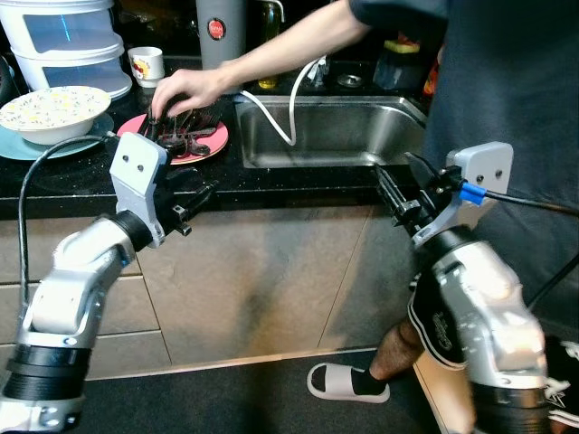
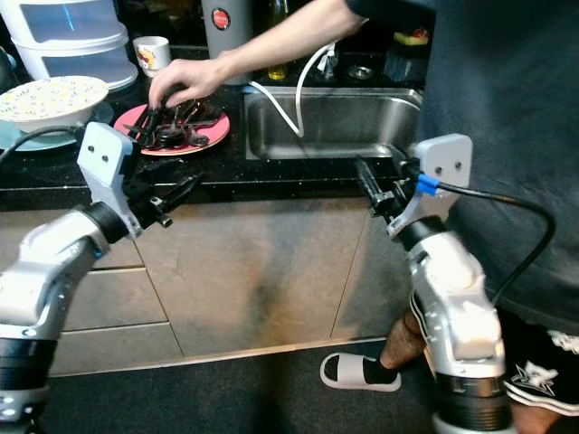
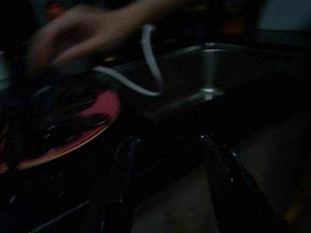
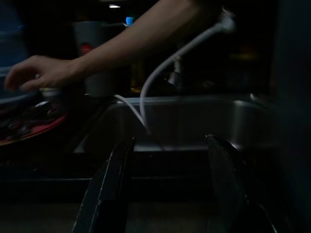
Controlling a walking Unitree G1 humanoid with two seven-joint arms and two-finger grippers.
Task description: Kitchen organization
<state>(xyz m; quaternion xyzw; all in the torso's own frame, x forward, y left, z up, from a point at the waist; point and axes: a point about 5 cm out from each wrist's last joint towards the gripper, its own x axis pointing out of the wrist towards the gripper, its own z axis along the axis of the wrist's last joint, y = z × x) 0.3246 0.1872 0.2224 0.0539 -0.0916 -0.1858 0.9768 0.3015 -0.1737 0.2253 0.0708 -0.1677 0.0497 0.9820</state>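
Observation:
A pink plate (image 1: 210, 137) with several dark utensils (image 1: 179, 137) lies on the black counter (image 1: 81, 176), left of the steel sink (image 1: 335, 136). A person's hand (image 1: 185, 90) reaches over the sink and touches the utensils. My left gripper (image 1: 201, 199) is open, held at the counter's front edge just below the plate; in the left wrist view the plate lies to the left of its fingers (image 3: 124, 179). My right gripper (image 1: 391, 179) is open at the counter edge in front of the sink's right end, empty, its fingers (image 4: 116, 174) pointing into the sink (image 4: 194, 121).
The person stands close at my right, torso (image 1: 507, 99) against the counter, a slippered foot (image 1: 348, 382) on the floor. A white hose (image 1: 291, 113) hangs into the sink. A speckled bowl (image 1: 54, 110), a mug (image 1: 147, 63), white containers (image 1: 68, 41) and a grey canister (image 1: 220, 32) stand at the back left.

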